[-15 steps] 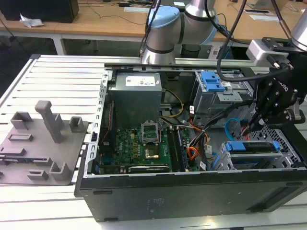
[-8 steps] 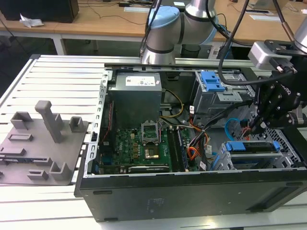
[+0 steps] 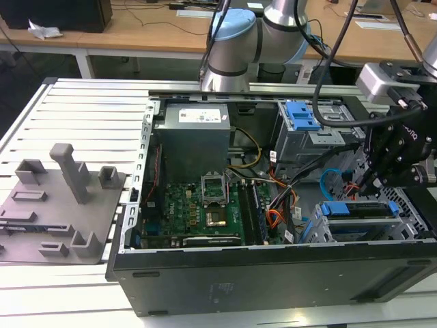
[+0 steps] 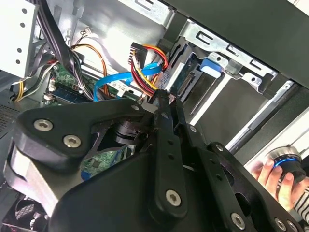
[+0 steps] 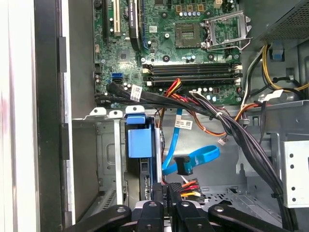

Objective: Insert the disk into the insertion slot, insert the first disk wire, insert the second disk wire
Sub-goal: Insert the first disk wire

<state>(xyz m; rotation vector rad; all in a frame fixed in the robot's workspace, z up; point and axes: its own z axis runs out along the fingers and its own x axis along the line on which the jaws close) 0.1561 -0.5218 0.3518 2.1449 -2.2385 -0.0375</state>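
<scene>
Red-and-orange first disk wire [image 5: 189,184] pinched in the gripper [image 5: 167,189] beside the disk [image 5: 139,142]
Jaws narrow on its plug end, seemingly to line it up; disk sits inside the insertion slot [image 5: 107,150], second disk wire [image 5: 195,157] dangling loose

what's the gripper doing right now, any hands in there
gripper: closed, holding the first disk wire
person's hand: on a blue-ringed knob

Insertion slot [image 5: 107,157] — grey sheet metal
</scene>
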